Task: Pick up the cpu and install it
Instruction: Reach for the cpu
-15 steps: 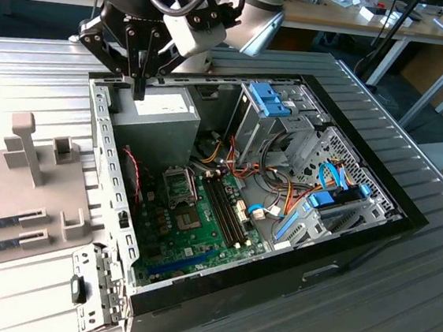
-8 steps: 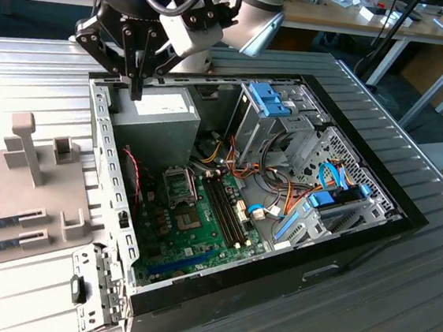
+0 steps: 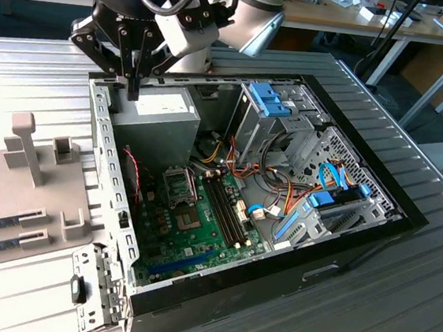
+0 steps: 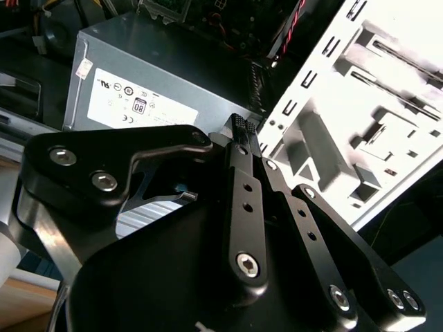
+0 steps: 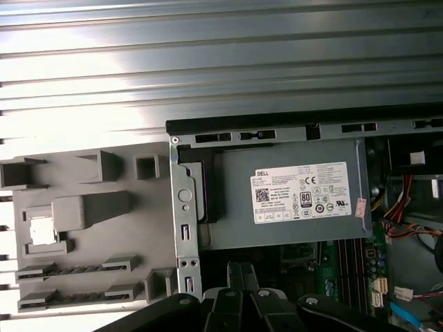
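Ribbed grey metal surface (image 3: 396,311). On it: open black-walled computer case (image 3: 215,302), pale grey moulded fixture tray (image 3: 53,188) just beside.

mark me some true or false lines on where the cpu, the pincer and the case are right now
1. The pincer holds the cpu. False: the pincer is shut with nothing in it, and the cpu lies in a pocket of the grey fixture.
2. The pincer hangs at the end of the case where the power supply sits. True: it is above the power supply corner, by the case wall.
3. The case lies open with the motherboard showing. True: the case has no side panel on, and the green motherboard is in plain sight.
4. The grey fixture is on the exterior view's right of the case. False: it is on the exterior view's left.
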`<state>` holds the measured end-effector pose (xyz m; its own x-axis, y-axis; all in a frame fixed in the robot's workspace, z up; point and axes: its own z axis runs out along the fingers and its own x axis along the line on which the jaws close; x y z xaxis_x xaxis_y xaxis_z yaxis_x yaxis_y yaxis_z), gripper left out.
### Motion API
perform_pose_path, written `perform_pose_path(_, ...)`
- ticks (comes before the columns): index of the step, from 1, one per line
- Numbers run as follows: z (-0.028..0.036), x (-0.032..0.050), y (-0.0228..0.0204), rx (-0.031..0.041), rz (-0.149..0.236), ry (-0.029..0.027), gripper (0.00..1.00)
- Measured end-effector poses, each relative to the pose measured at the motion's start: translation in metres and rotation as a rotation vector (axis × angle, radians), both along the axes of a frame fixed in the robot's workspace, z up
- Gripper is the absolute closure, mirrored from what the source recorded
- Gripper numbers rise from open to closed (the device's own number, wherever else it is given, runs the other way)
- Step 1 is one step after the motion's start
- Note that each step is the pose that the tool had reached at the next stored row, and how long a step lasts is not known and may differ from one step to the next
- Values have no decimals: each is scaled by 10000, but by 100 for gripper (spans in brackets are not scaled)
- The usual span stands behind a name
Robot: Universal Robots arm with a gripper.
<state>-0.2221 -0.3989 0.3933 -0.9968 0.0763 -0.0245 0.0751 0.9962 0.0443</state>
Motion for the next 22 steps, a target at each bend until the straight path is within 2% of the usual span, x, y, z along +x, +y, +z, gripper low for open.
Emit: perform_pose_path(22,0,-117,0,0,0,0,89)
